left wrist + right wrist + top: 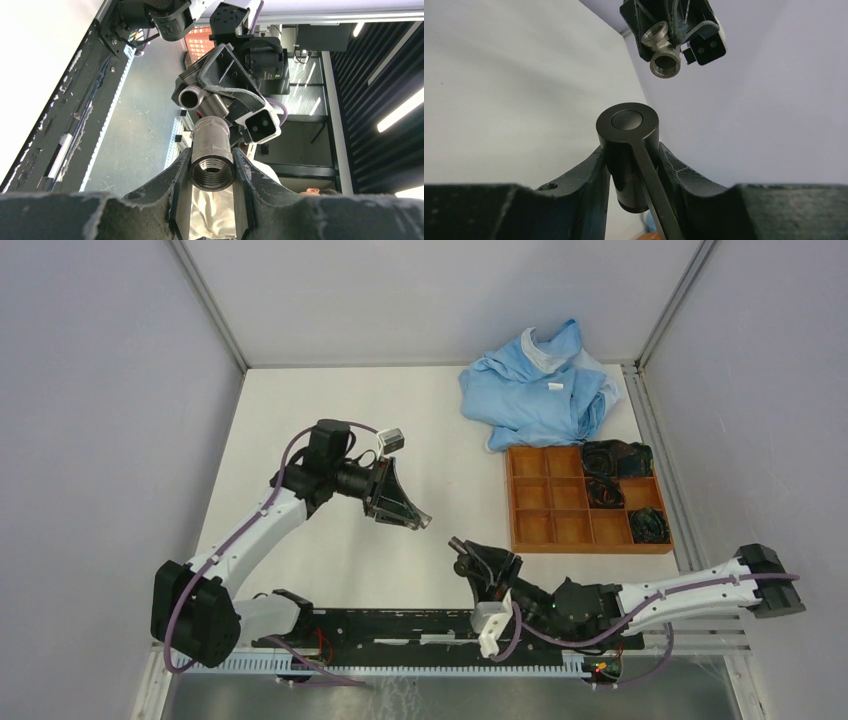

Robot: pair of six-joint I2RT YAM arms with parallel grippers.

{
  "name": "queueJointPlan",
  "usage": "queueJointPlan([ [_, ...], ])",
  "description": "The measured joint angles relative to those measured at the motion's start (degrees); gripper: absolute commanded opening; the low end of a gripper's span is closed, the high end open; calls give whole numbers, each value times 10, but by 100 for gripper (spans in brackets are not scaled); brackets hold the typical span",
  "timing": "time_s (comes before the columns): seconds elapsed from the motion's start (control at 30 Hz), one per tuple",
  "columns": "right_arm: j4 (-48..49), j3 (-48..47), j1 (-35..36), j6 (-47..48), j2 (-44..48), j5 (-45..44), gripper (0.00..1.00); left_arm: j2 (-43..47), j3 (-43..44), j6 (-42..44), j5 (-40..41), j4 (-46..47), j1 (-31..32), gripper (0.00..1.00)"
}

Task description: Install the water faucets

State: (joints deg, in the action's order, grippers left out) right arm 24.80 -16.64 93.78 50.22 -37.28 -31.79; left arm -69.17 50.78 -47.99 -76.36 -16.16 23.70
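Left gripper [212, 172]: closed on the T-shaped fitting [212, 145], its pads pressing the barrel from both sides. One threaded mouth faces the wrist camera.
Right gripper [630, 152]: clamped on the stubby faucet piece [627, 122], a dark cylinder with a flat cap and a thin lever down its side.
Where the pieces are: both are held off the table [330, 410], over its middle toward the near edge. They face each other, with a gap between them in the overhead view.
Likely handling: solid metal, rigid, and heavy for its size. The round, smooth bodies could twist or slip between the pads.
Where to hold: on the plain barrel, well back from the threads, leaving the mating mouth free.
Risk: threads that meet at an angle may jam.
Elsewhere: a wooden tray [560, 530] sits by the right edge, and a blue cloth [535, 390] lies at the far right corner.
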Motion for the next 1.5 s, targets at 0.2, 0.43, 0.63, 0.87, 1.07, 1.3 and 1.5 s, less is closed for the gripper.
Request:
queueJointPlan([
  [0.2,185,67,111,205,-68,-157,0,-10,3,70,-8,-78,0,2],
  [0.43,466,123,147,458,-216,-215,0,-3,6,79,-8,-97,1,2],
  [0.63,570,125,149,575,-296,-198,0,-2,6,80,-8,-103,14,2],
  [0.87,587,137,150,641,-348,-159,0,-2,6,82,-7,-109,42,2],
  [1.07,591,137,153,659,-348,-135,0,-2,6,91,-7,-120,59,2],
  [1.3,593,126,153,661,-360,-120,0,0,2,91,-5,-124,69,2],
  [1.5,595,97,153,656,-359,-124,0,0,1,95,-2,-125,74,2],
])
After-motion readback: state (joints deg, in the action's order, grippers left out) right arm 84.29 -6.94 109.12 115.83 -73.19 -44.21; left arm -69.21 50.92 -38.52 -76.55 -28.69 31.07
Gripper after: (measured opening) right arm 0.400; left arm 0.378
